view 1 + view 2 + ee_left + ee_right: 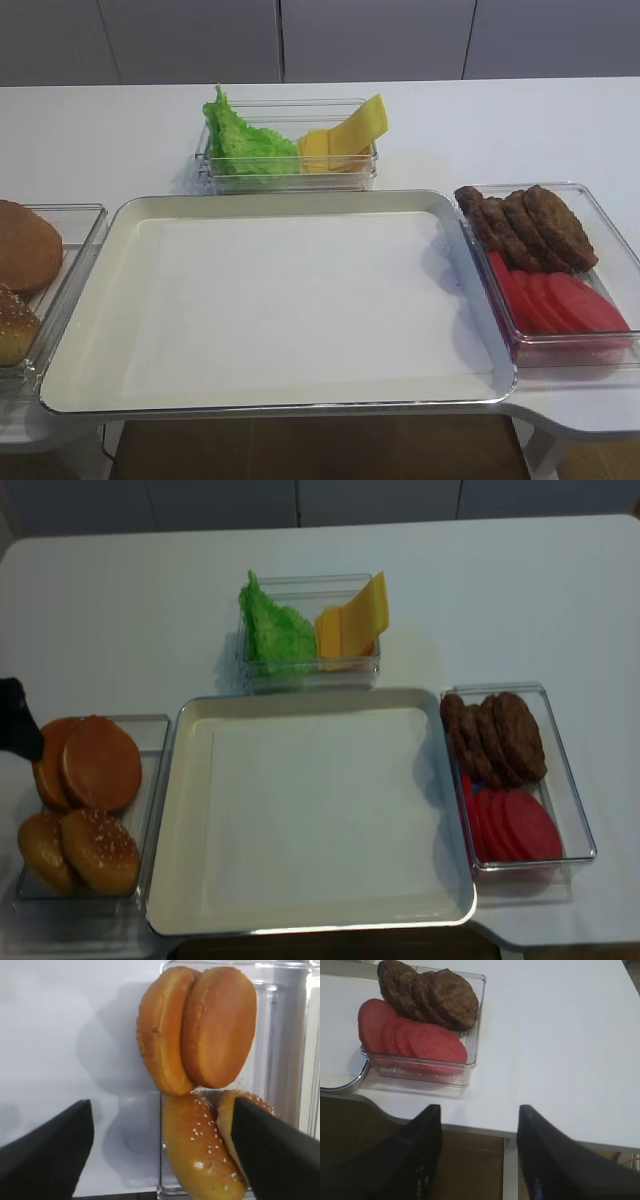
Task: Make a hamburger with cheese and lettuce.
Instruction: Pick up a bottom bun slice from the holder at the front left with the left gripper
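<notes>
On the white table (520, 590) sits a large metal tray (190, 810), its pale floor bare. Behind it, a clear bin (310, 675) holds the lettuce (272, 630) on the left and the cheese (355, 620) on the right — yellow slices leaning upright against one another. To the tray's left, another clear bin (150, 740) carries four bun halves (200, 1030): two smooth golden ones standing on edge toward the back, two sesame-topped ones (200, 1150) nearer the front. The left gripper (160, 1150) hangs above this bin with its fingers spread wide, one outside the bin's wall and one over the sesame halves, grasping nothing. At the right, a third bin (600, 215) holds brown patties (525, 225) behind overlapping red tomato slices (560, 300). The right gripper (477, 1155) hovers near the table's front edge, close to that bin — fingers parted, empty.
</notes>
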You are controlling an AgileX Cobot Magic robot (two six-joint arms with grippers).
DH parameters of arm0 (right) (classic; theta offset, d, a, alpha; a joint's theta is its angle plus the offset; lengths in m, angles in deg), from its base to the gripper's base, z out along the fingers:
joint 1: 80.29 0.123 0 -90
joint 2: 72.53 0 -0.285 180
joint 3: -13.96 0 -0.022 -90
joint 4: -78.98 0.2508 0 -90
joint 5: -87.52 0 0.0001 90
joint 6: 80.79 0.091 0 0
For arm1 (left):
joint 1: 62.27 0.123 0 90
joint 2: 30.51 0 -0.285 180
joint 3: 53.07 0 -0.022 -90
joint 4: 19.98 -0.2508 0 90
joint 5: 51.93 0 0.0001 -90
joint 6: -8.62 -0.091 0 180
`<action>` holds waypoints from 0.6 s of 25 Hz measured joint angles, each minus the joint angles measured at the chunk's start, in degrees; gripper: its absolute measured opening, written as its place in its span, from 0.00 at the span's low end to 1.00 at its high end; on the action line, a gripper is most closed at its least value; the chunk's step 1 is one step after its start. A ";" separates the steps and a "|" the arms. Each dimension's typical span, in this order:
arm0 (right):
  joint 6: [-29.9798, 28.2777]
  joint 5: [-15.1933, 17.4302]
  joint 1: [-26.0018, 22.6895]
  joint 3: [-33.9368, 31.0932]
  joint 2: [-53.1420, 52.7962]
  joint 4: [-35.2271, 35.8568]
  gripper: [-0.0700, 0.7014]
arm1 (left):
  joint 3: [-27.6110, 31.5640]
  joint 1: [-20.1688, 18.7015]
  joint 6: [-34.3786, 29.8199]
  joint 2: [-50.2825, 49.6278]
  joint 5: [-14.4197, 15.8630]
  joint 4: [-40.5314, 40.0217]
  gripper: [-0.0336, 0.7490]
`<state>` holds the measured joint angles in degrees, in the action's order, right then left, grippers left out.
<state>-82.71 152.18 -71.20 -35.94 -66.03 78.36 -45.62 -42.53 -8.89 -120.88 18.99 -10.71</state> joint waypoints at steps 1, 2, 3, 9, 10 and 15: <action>0.00 0.00 0.00 0.00 0.00 0.00 0.60 | 0.00 0.00 -1.51 -0.14 0.00 0.14 0.87; 0.00 0.00 0.00 0.00 0.00 0.00 0.60 | 0.00 0.00 -2.36 -0.14 0.00 0.28 0.87; 0.00 -0.09 0.00 0.00 0.00 0.00 0.60 | 0.00 0.00 -2.92 -0.14 0.00 0.28 0.87; 0.00 -0.09 0.00 0.00 0.00 0.00 0.60 | 0.00 0.00 -4.38 -0.27 -0.14 0.28 0.86; 0.00 -0.09 0.00 0.00 0.00 0.00 0.60 | 0.00 0.00 -4.38 -0.27 -0.14 0.28 0.86; 0.00 -0.09 0.00 0.00 0.00 0.00 0.60 | 0.00 0.00 -4.38 -0.92 -0.14 -0.05 0.86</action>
<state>-82.71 152.08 -71.20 -35.94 -66.03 78.36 -45.62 -42.53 -13.26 -121.80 18.85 -10.76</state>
